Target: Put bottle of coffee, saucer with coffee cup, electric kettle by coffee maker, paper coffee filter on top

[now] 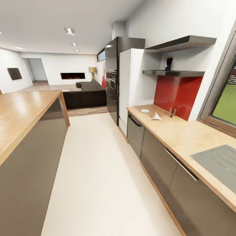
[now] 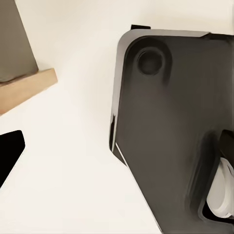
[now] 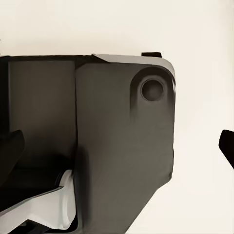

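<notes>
The head view looks down a kitchen aisle with a pale cream floor (image 1: 98, 177). Along the right side runs a light wood counter (image 1: 183, 137) over grey cabinet fronts, with a grey sink drainboard (image 1: 218, 162) set into it at the near end. Toward the counter's far end, before a red backsplash (image 1: 177, 93), lie a small white saucer (image 1: 145, 110), a white folded paper coffee filter (image 1: 156, 116) just beside it, and a small upright item (image 1: 172, 112) against the backsplash, too small to identify. Two dark wall shelves hang above; the lower shelf (image 1: 173, 73) carries a dark bottle of coffee (image 1: 169, 63) standing upright. Beyond the counter stand a white tall cabinet (image 1: 131, 85) and a black oven tower (image 1: 114, 75). On the left is an island (image 1: 23, 111) with a wood top and grey sides. The room opens at the back into a living area with a dark sofa (image 1: 87, 93) and a lit wall fireplace (image 1: 72, 75).

Both wrist views look down on the robot's dark base (image 2: 170, 136) over the cream floor; the left wrist view also catches a wood-edged cabinet corner (image 2: 27, 85). Dark shapes at the picture edges may be fingertips, so I cannot tell whether either tool is apart or together
</notes>
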